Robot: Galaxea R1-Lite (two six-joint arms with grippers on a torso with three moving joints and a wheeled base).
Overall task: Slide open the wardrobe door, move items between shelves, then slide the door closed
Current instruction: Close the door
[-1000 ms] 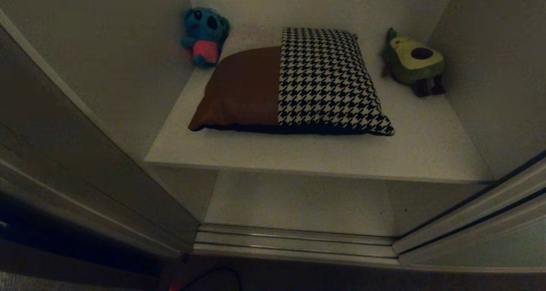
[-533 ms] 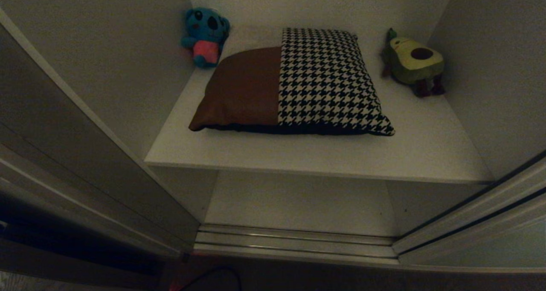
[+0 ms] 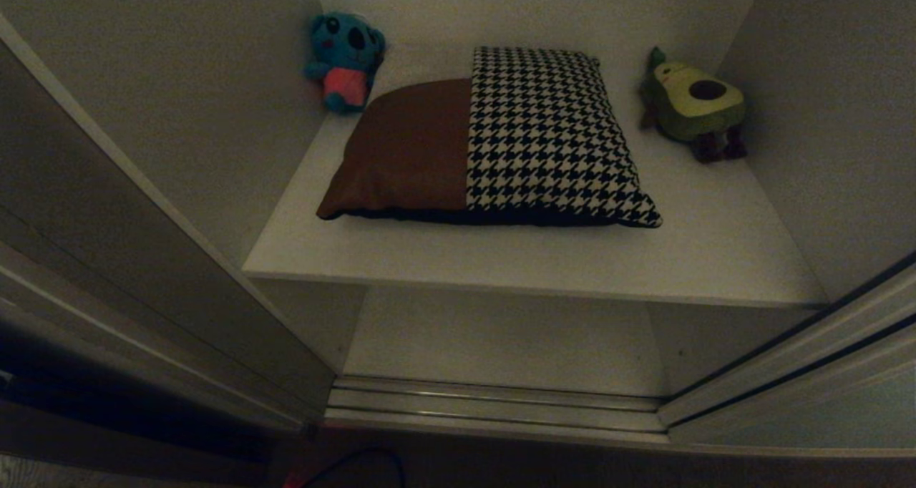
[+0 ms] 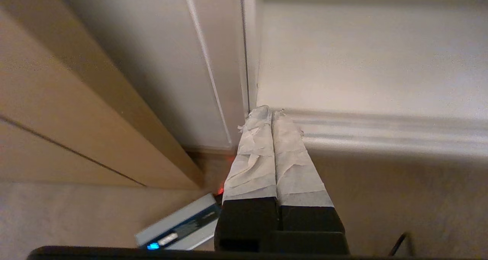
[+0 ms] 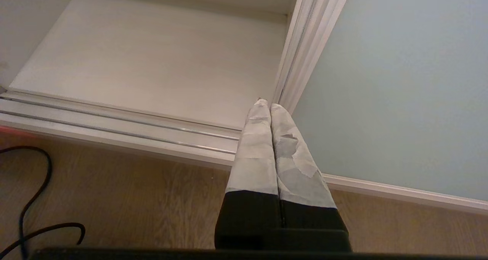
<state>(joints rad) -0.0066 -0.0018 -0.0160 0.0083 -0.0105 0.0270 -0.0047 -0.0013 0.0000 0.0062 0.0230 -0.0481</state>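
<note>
On the upper shelf [image 3: 515, 259] inside the open wardrobe lies the cushion [image 3: 494, 141], flat, its brown block toward the robot's left and its black-and-white houndstooth block toward the right. No brand, label or writing can be read on it or on anything else in view. A blue plush toy [image 3: 345, 59] with a pink belly sits in the back left corner, just beside the cushion's brown end. An avocado plush [image 3: 695, 105] sits near the back right corner, a little apart from the houndstooth end. Under this board the lower shelf [image 3: 501, 341] shows bare, and in front of it runs the ribbed metal floor track [image 3: 494, 406].

The sliding wardrobe door [image 5: 396, 88], pale grey-green in a light metal frame, stands pushed to the robot's right of the opening. Brown wood-grain panelling [image 4: 57, 111] lies to the left of the wardrobe.

Neither arm shows in the head view. The left hand [image 4: 272, 113] hangs low over the floor near the left end of the track, its taped fingers pressed together with nothing between them. A small silver box [image 4: 179, 225] with a blue light lies on the floor just beside it, perhaps some electronic unit. The right hand [image 5: 265, 104] likewise hangs closed and empty, close to the door's frame edge, with a black cable [image 5: 26, 214] curled on the wood floor [image 5: 152, 206].
</note>
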